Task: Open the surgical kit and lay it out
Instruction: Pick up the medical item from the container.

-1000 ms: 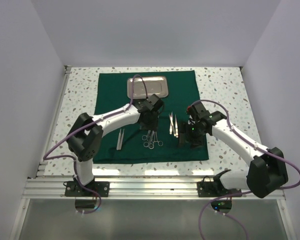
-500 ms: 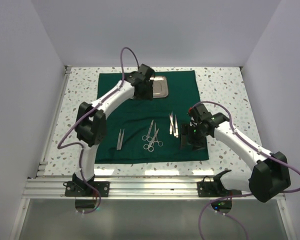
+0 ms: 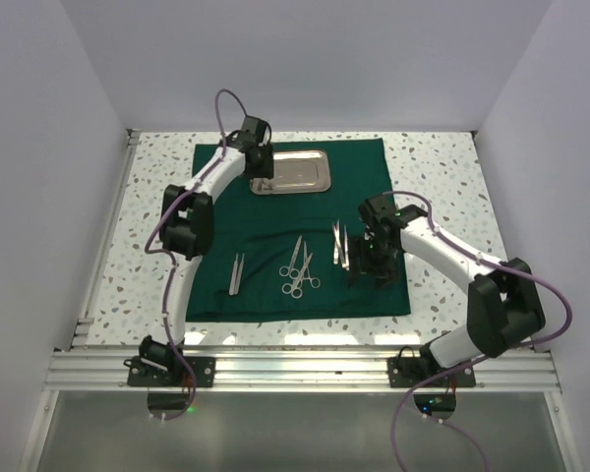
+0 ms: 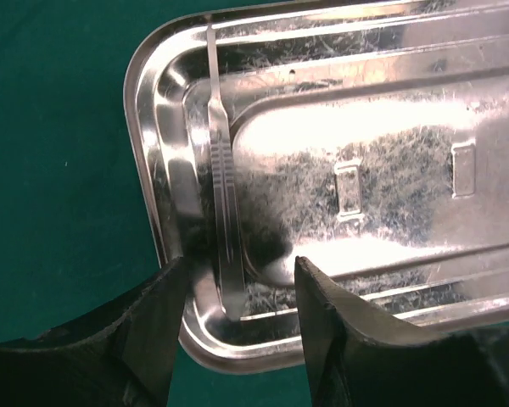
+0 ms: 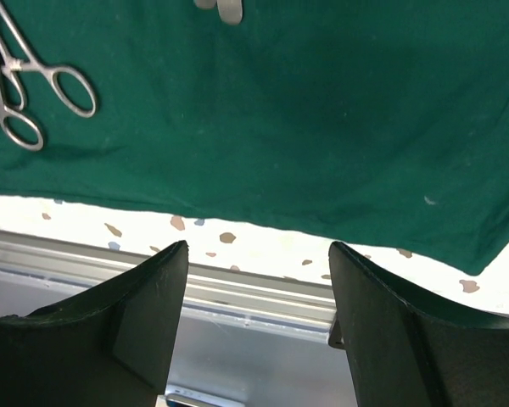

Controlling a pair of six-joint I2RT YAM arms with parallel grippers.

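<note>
Since the dark green cloth (image 3: pixel 265 226) is already spread flat on the speckled table (image 3: pixel 442 177), pretty much the whole kit sits out in the open on it. The shiny steel tray (image 3: pixel 300 172) is at the cloth's far edge. The left pincer (image 4: pixel 242 292) hangs right over the tray's left end, fingers (image 4: pixel 153 339) parted a fair bit, with the near end of a slim flat silver handle (image 4: pixel 220 186) between them. That handle lies inside the tray along its short side. Honestly can't tell if the fingers touch the tray or the handle.

Closer to the arms, three scissor-like instruments (image 3: pixel 297 265) lie together mid-cloth, with one pair of tweezers (image 3: pixel 237 272) to their left and more tweezers (image 3: pixel 340 244) to their right. The right pincer (image 5: pixel 257 254) is spread wide with nothing in it, pointing down over the cloth's near edge just right of those tweezers. Its wrist view catches the ring handles (image 5: pixel 34 93) off to the side and bare table past the hem.
</note>
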